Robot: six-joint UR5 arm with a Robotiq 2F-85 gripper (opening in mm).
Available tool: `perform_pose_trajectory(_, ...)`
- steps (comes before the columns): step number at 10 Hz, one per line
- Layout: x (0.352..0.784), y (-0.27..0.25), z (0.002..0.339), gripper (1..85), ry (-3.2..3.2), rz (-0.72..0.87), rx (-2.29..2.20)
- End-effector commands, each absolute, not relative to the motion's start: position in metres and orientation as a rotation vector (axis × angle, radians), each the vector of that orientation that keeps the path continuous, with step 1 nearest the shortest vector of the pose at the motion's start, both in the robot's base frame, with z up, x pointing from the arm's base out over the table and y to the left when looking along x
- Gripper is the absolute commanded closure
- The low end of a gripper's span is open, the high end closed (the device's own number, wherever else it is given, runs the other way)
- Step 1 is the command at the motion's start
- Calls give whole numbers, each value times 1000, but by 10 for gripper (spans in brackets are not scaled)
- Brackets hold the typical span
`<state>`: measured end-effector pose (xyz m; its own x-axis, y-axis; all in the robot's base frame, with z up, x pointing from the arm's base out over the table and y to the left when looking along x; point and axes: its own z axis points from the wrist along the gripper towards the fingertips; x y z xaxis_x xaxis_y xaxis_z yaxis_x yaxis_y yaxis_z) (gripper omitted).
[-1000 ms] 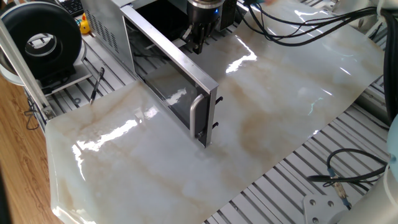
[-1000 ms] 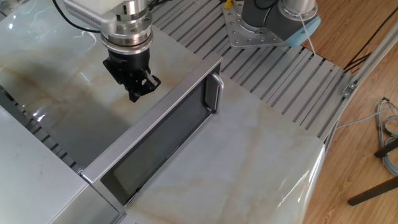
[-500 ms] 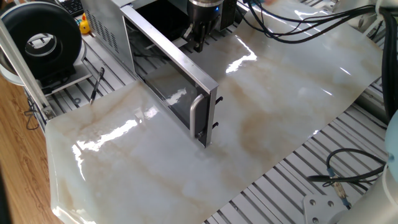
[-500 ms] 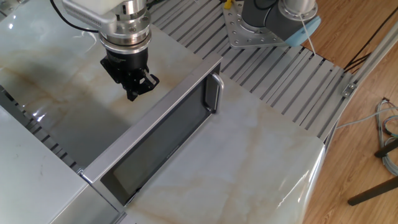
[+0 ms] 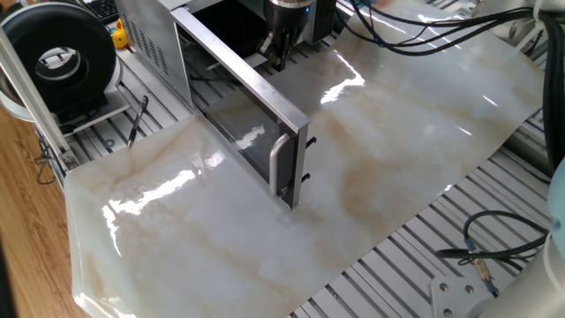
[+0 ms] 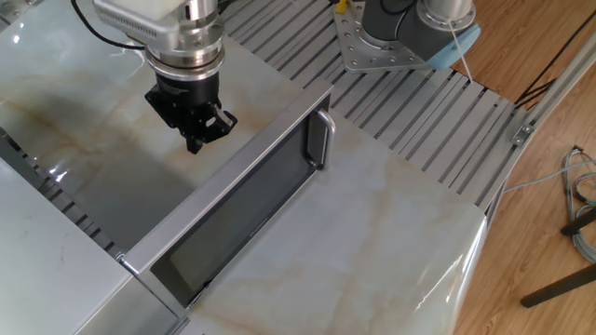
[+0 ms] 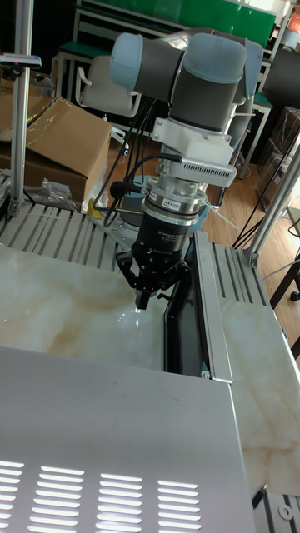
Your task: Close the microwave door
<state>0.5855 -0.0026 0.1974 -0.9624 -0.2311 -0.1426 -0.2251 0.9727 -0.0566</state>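
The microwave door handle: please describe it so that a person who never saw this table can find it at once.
Start at the microwave, the large silver box at the table's far edge. Its door stands swung open across the marble sheet. At the door's free end, on its outer face, is the handle: a short, upright silver bar, the only raised part on the flat dark glass front.

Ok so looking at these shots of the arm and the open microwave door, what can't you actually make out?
- Microwave cavity: hidden in every view, by its own casing and frame edges.
- Gripper to microwave door gap: exact width cannot be told; the fingertips are in sight, clear of the door.
- Brand lettering on the door: too small to read.
- Door hinge: cut off at the bottom left edge of the other fixed view.
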Motion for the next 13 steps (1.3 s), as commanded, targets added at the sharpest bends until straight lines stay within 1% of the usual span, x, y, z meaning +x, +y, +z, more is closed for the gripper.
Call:
perform_pose_trajectory(1,562,-4,215,843,3019,-52,-355)
perform_pose_trajectory(2,552,0,222,843,3034,-22,-365)
perform_pose_trajectory(4,538,6,235,843,3062,-19,-363)
perform_pose_trajectory(8,558,12,237,843,2972,-4,-435)
perform_pose_trajectory(10,569,2,225,843,2947,-53,-442)
perform_pose_trajectory(11,559,1,230,843,2969,-35,-434)
perform_pose_trajectory(13,535,-2,260,843,3015,-27,-431)
